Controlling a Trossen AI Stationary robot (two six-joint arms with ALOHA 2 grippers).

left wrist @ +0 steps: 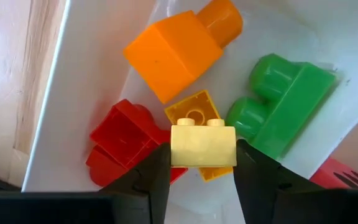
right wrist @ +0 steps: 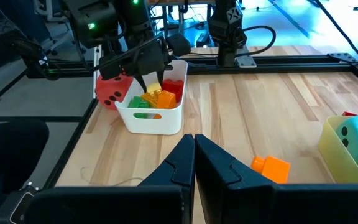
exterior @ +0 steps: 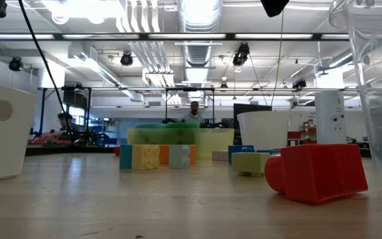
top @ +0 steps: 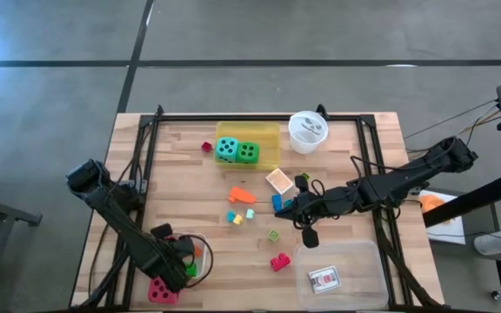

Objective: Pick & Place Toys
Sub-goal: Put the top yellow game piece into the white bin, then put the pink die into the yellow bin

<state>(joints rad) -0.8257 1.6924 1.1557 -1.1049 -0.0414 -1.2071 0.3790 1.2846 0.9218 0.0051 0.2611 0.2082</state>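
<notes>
My left gripper (left wrist: 202, 149) points down over the white tray (right wrist: 151, 118) at the table's near left and is shut on a pale yellow block (left wrist: 202, 144). In the tray lie orange (left wrist: 182, 46), green (left wrist: 281, 106), red (left wrist: 123, 143) and yellow (left wrist: 194, 112) blocks. A red die (right wrist: 110, 90) rests on the table beside the tray. My right gripper (right wrist: 194, 146) hangs shut and empty over the table's middle (top: 298, 209), above loose blocks. Teal (top: 226, 149) and green (top: 248, 153) dice lie in the yellow tray (top: 272, 139). My left gripper pinches the pale yellow block by its two short ends (left wrist: 178, 149) between its two fingers. The fingers come from above and point down. The block is level, its studs (left wrist: 215, 122) turned sideways, just over the blocks in the white tray.
Loose on the table are an orange block (top: 242, 196), a blue block (top: 277, 202), a green block (top: 274, 236), a red block (top: 279, 261) and a few small ones (top: 233, 216). A clear tray (top: 364, 261) holds a card (top: 324, 278). A white cup (top: 307, 130) stands at the back.
</notes>
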